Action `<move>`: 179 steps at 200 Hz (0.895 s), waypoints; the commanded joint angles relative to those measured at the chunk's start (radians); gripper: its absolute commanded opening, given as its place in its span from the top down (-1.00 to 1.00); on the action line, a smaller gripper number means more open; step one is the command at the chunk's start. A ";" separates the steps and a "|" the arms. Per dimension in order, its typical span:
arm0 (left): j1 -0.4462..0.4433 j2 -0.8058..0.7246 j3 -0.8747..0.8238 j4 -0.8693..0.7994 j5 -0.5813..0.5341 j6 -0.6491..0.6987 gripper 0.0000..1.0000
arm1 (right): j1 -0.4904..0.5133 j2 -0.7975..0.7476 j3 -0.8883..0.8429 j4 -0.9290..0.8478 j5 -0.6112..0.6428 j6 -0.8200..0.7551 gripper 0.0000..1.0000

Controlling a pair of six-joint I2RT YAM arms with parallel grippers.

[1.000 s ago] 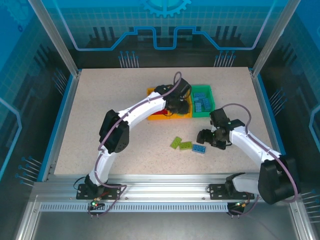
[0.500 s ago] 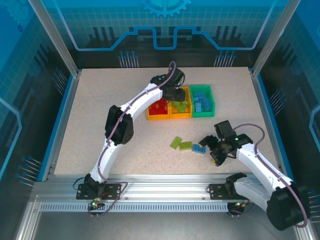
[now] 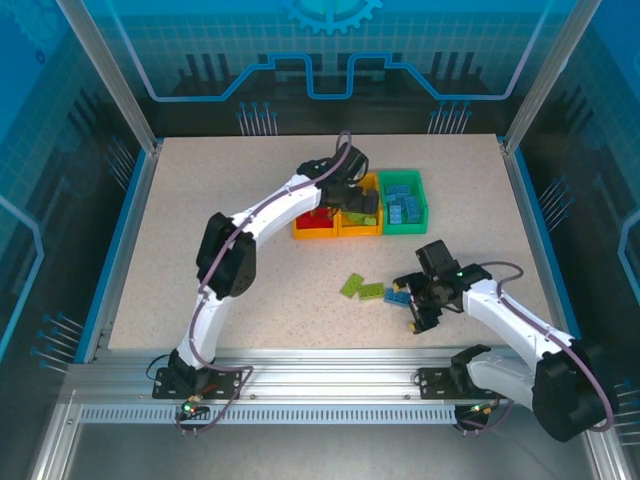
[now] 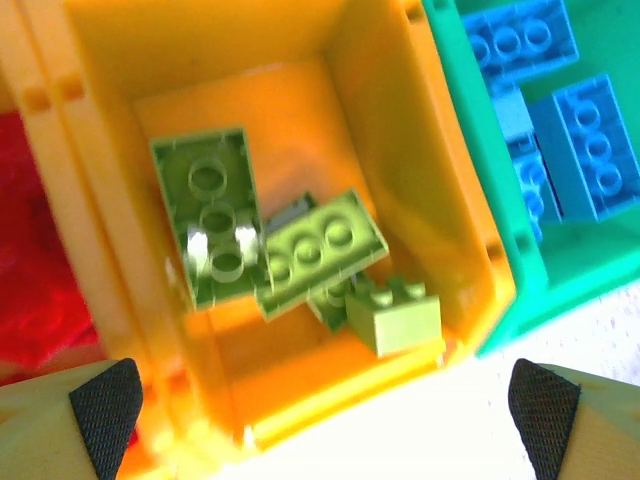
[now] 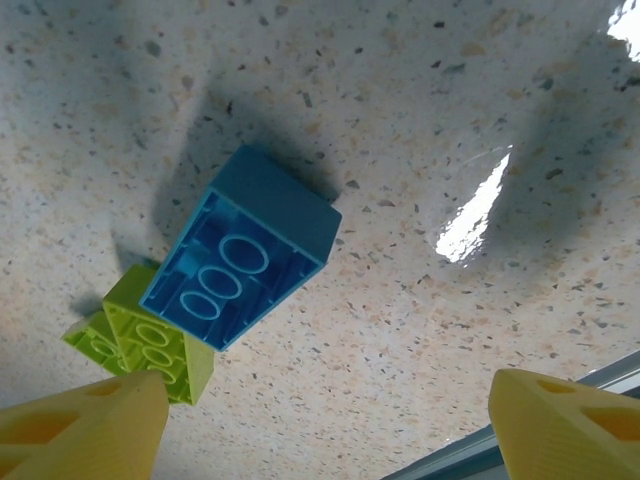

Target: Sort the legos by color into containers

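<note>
My left gripper (image 4: 325,402) hangs wide open over the yellow bin (image 4: 425,150) of green legos (image 4: 320,245), and my right gripper (image 5: 325,425), also wide open, is above a blue lego (image 5: 240,262) on the table (image 5: 420,130) that sits right against a loose green lego (image 5: 150,345), so I might pinch both.

A speckled beige bench (image 3: 200,230) spreads under both pairs of jaws, with a bright streak of glare (image 5: 470,220) below the right jaws. Blue edging (image 3: 112,255) borders it well outside each pair, and an aluminium rail (image 3: 330,372) runs on the near side of both. Beyond the left jaws stand clear panels (image 3: 330,60) printed with a blue grid, held by aluminium posts (image 3: 105,75).
</note>
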 commanded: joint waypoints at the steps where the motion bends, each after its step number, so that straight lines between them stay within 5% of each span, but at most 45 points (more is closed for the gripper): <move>1: -0.014 -0.161 -0.155 0.112 -0.029 -0.016 -0.97 | 0.013 0.037 0.025 -0.002 0.019 0.067 -0.68; 88: -0.039 -0.428 -0.607 0.198 -0.052 -0.075 -0.97 | -0.009 0.136 0.037 0.045 0.083 0.088 -0.65; 179: -0.060 -0.448 -0.677 0.210 -0.054 -0.105 -0.97 | -0.012 0.151 0.055 0.051 0.130 0.079 -0.56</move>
